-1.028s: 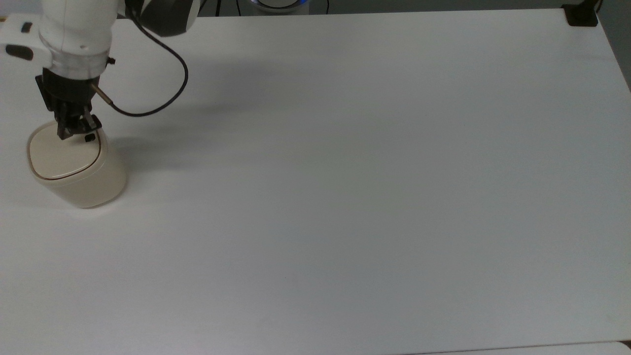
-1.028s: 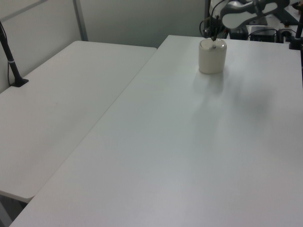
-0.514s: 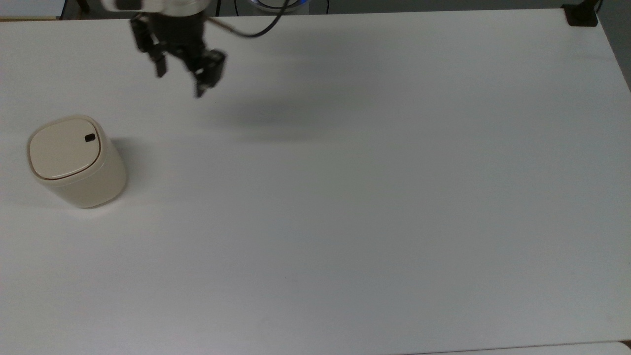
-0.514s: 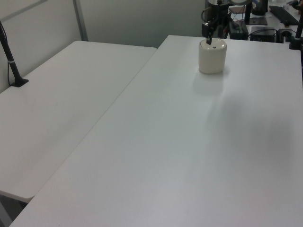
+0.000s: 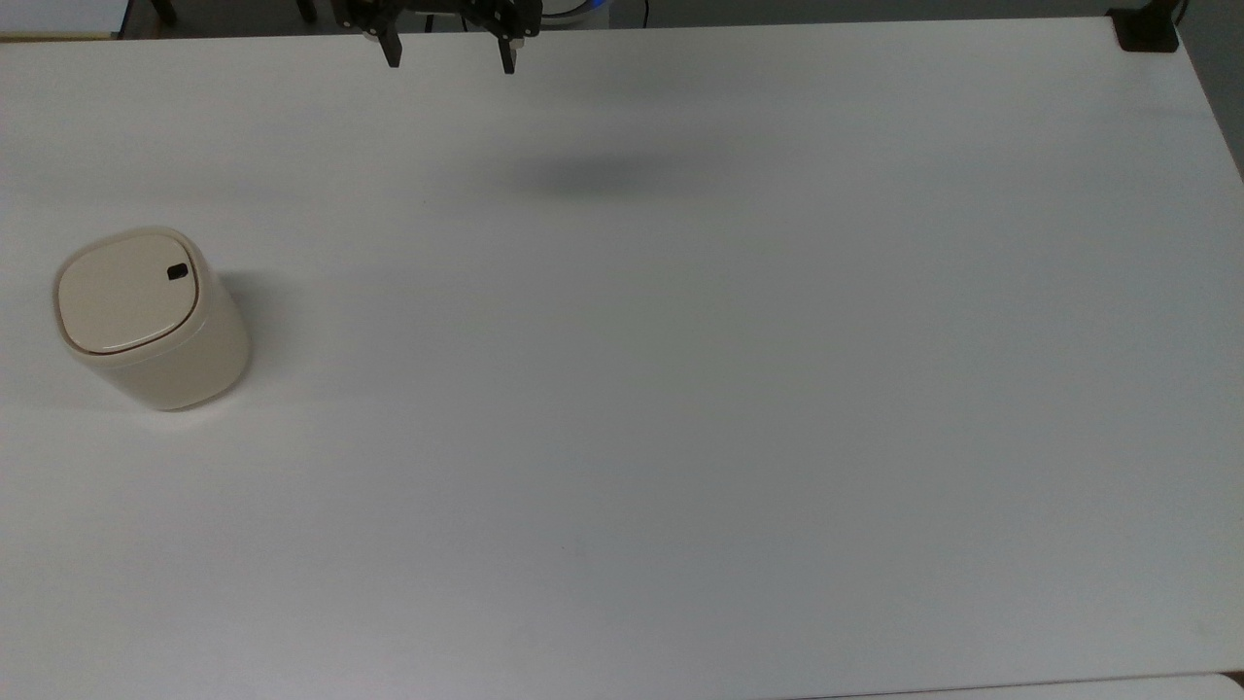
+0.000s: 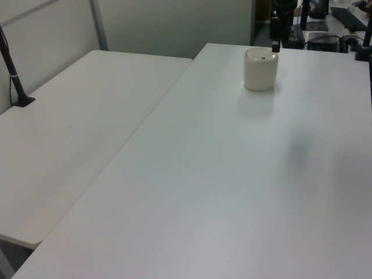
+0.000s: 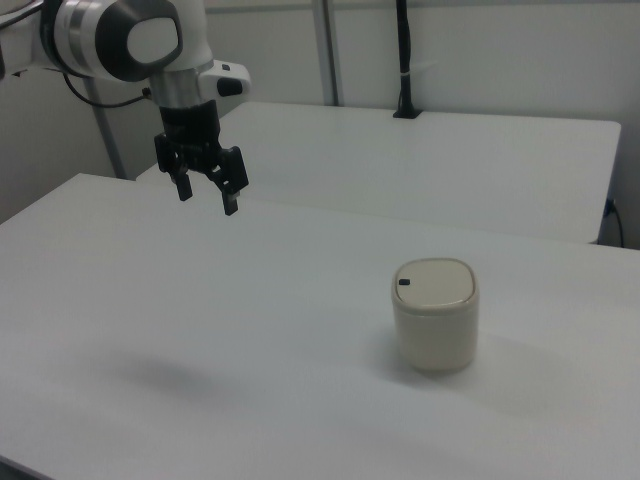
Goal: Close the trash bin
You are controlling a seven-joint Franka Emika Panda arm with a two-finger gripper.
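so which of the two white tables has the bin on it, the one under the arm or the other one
The one under the arm: the trash bin, lid shut flat, stands on the near table in the right view, with the open gripper hanging well off to its side. The far table carries a black post.

Overhead plus two opposing obliques

Arm raised high, wrist pointing down, hand (image 7: 207, 193) with fingers spread apart, nothing between them.

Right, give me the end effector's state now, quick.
End effector: open, holding nothing, raised above the table and well apart from the trash bin.
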